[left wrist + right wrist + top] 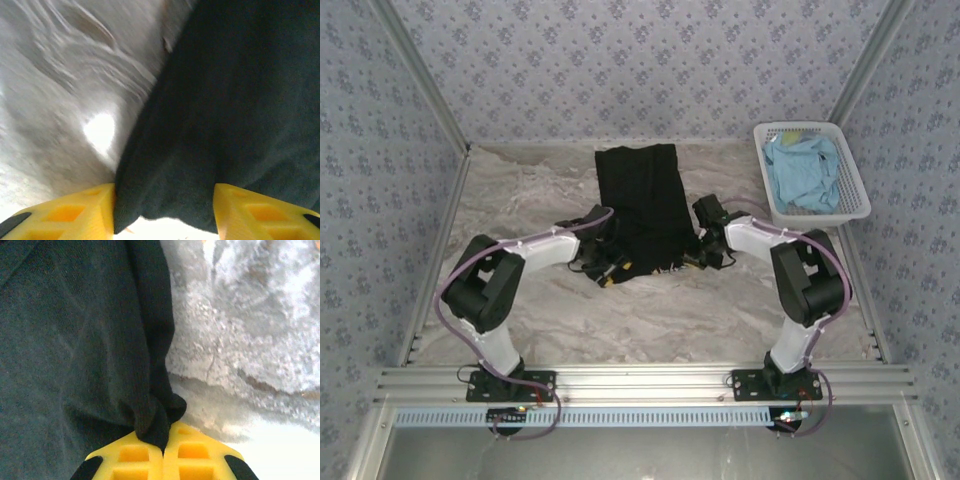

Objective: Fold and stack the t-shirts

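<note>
Fingers (132,456) of the right gripper (163,446) are pressed together, pinching a bunched fold of the black t-shirt (640,200) at its side edge. In the right wrist view the cloth lies toward 9 and 12 o'clock and the bare table (620,320) toward 3 o'clock. Fingers (75,212) of the left gripper (165,212) stand spread, with the shirt's opposite edge lying loosely in the gap between them and nothing clamped.

The black t-shirt lies mid-table as a narrow folded strip. Its long axis runs from 12 to 6 o'clock in the top view. The 12 o'clock end is squared off. The 6 o'clock end is ragged and sits between the two grippers, the left at about 7 o'clock of the strip and the right at about 4 o'clock. Collar and hem cannot be told apart, and a small print shows along the 6 o'clock edge.

The light blue t-shirt (802,172) lies crumpled in the white basket (820,218), at about 2 o'clock on the table and well apart from the black one.

Handling, as judged: the fabric is light, limp and not fragile, and it will sag and drape from any single hold. Its matte knit should grip well, though stacked layers may slide over one another. The near corners are the best holds, pinched through all layers.
</note>
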Controlling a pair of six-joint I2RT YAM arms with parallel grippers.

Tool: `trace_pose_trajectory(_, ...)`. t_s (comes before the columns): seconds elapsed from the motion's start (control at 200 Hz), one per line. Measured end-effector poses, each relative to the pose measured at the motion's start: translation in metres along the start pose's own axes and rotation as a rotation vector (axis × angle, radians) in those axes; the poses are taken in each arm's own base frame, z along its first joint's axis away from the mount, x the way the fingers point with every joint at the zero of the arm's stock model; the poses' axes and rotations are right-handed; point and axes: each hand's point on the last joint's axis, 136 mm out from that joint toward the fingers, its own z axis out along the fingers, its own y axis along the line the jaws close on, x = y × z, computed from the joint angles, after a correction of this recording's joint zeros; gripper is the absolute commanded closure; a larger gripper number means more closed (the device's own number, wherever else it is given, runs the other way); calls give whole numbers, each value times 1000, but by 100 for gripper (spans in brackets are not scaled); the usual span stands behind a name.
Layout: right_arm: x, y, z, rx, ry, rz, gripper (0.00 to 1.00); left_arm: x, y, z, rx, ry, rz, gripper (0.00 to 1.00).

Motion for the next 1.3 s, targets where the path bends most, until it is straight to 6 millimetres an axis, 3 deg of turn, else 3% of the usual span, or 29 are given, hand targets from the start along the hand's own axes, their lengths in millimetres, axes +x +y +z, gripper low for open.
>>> trace_pose_trajectory(0.095, 6, 1, -8, -24, -3, 42, 100, 8, -1, -10, 15, -31, 11, 44)
trace_pose_trajectory(0.28, 24, -3, -22, -58, 1, 121, 100, 11, 21, -33, 42, -100, -22, 44)
trace_pose_trajectory(0.61, 71, -16, -30, -53, 45, 157, 100, 23, 62, -17, -33, -99, -49, 48)
trace_pose_trajectory(0.739, 83, -25, -26, -31, 66, 163, 100, 25, 63, -15, -36, -108, -47, 50)
trace_pose_trajectory(0.799, 87, -28, -25, -26, 72, 166, 100, 26, 62, -15, -36, -117, -44, 55)
trace_pose_trajectory(0.969, 90, -27, -28, -38, 65, 164, 100, 25, 72, -11, -77, -135, -46, 80)
trace_pose_trajectory(1.094, 91, -25, -33, -51, 61, 160, 100, 25, 67, -10, -81, -139, -42, 89)
trace_pose_trajectory(1.214, 91, -23, -36, -59, 58, 157, 100, 23, 35, -5, 7, -145, -46, 88)
trace_pose_trajectory(1.299, 91, -23, -37, -62, 58, 157, 100, 24, 27, -7, 34, -146, -48, 66)
